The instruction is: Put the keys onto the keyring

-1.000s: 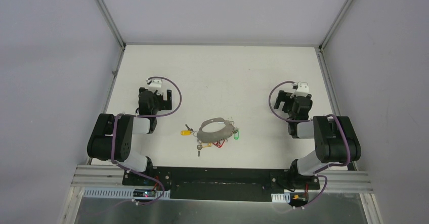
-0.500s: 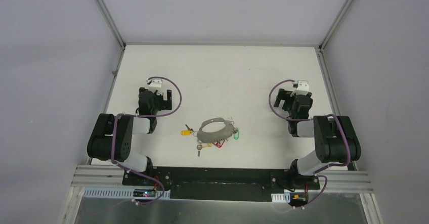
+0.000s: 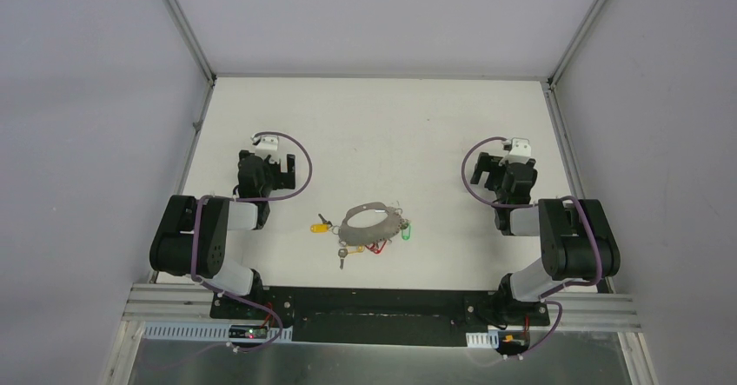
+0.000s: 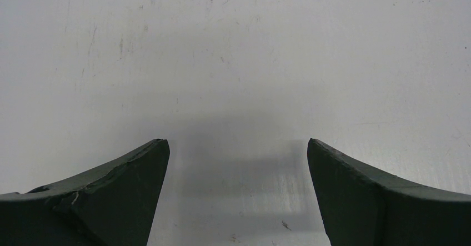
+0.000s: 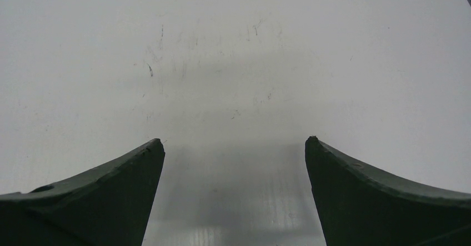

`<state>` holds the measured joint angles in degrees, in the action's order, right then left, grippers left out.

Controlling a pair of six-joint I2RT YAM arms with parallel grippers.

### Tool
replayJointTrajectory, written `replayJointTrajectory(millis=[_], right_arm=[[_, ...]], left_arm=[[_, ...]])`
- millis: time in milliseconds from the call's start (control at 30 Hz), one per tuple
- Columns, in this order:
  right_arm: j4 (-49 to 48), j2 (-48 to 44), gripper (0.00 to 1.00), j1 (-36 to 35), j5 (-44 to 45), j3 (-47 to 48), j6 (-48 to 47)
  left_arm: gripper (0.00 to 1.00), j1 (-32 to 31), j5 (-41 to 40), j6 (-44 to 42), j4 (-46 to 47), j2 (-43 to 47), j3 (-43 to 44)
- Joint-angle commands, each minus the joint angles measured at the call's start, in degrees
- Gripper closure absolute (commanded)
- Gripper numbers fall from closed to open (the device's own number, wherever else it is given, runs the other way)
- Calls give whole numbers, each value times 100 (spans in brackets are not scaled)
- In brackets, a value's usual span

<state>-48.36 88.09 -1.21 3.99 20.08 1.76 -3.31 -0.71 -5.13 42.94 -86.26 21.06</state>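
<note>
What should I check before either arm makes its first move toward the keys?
1. Left gripper open and empty: ok. Jaws are wide, with only bare table between them.
2. Right gripper open and empty: ok, same state.
3. Keyring free to reach: ok. It lies on the table between the arms, and neither gripper is near it.
4. Keys located: ok. The yellow-tagged key is left of the keyring, the green tag is at its right end, and the red tag is on its near side.
5. Which keys are already threaded on the keyring: cannot tell, too small in the top view.
</note>
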Motion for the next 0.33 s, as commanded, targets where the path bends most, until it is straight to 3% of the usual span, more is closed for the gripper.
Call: replayJointTrajectory(millis=[0, 300], right_arm=[[-174, -12, 0, 25, -56, 75, -58], [-174, -9, 0, 25, -56, 75, -54]], left_arm=[[1, 14, 159, 76, 320, 21, 74], [1, 8, 168, 72, 308, 18, 84]])
